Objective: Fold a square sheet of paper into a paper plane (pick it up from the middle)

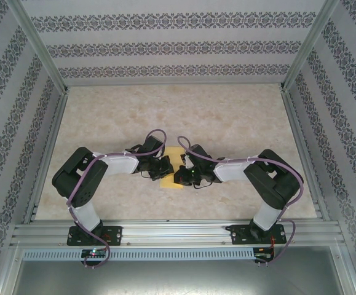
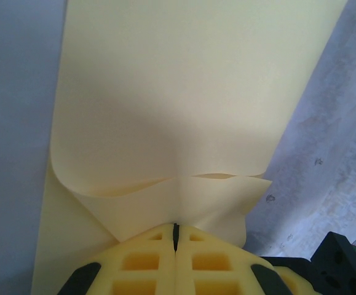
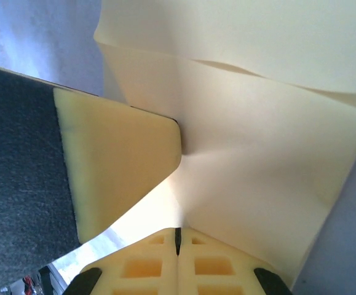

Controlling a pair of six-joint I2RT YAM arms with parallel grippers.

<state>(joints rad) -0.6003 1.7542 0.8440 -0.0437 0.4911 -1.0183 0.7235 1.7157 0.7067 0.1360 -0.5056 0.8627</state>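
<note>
The yellow sheet of paper (image 1: 172, 183) lies at the middle of the table between my two grippers, folded over in layers. In the left wrist view the paper (image 2: 178, 92) stretches away from me, with a folded flap edge curling just ahead of my left gripper (image 2: 176, 226), which is shut on the paper's near edge. My right gripper (image 3: 178, 232) is shut on the same part of the paper (image 3: 264, 172). One yellow fingertip of the left gripper (image 3: 116, 166) presses the sheet close to it. From above, the left gripper (image 1: 166, 166) and right gripper (image 1: 179, 175) nearly touch.
The marble-patterned table (image 1: 227, 117) stretches out behind and to both sides of the grippers. Aluminium rails (image 1: 178, 232) frame the near edge, and patterned walls (image 1: 178, 46) close in the back and sides. The right gripper's dark body (image 2: 344, 264) sits close beside the left fingers.
</note>
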